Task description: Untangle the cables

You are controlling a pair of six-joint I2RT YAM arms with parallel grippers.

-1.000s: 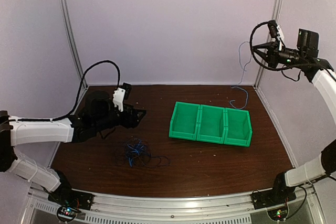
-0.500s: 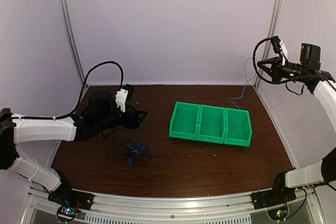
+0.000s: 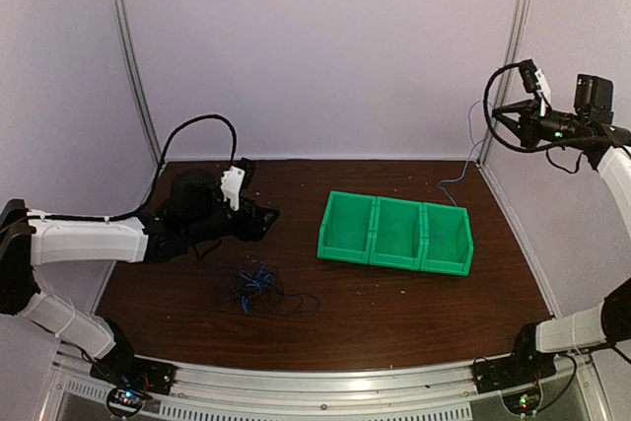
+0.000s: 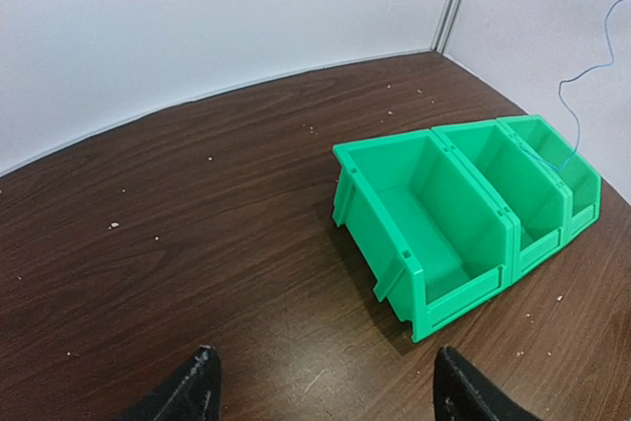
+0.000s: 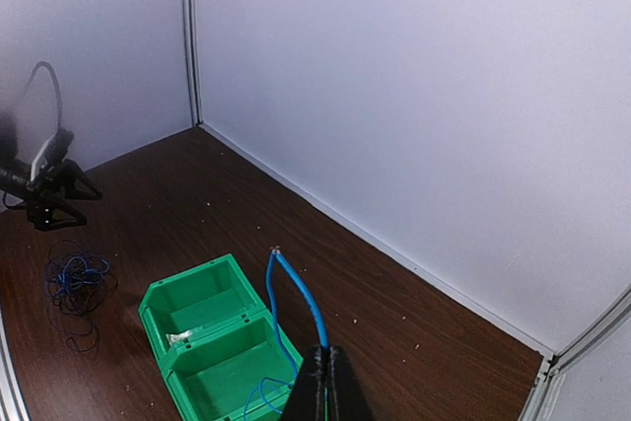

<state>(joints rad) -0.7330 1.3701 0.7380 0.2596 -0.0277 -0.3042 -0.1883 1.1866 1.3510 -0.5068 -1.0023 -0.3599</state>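
Since half a second ago my right arm has swung further toward the right edge of the top view and a little higher, carrying the blue cable (image 5: 297, 295) with it. My left arm has barely shifted.

My right pincer (image 5: 325, 374) is clenched on that blue cable. In its wrist view a short stiff end arcs up from the fingers, while the thin remainder drops toward the bins (image 3: 396, 232). I cannot tell whether it ends inside the right-hand compartment or just behind it. My left pincer (image 4: 320, 391) is released and holds nothing, hovering low over the table (image 3: 394, 317) at the left of the top view.

I judge the task only begun. One blue strand is out and well apart from the rest. The tangle (image 3: 254, 286), black wires with some blue mixed in, sits knotted in the lower left of the top view, just in front of my left pincer. It needs pulling apart strand by strand.

The table is dark brown wood grain, dotted with pale specks. Plain pale walls close it in on three sides, with metal posts (image 3: 133, 56) in the corners.
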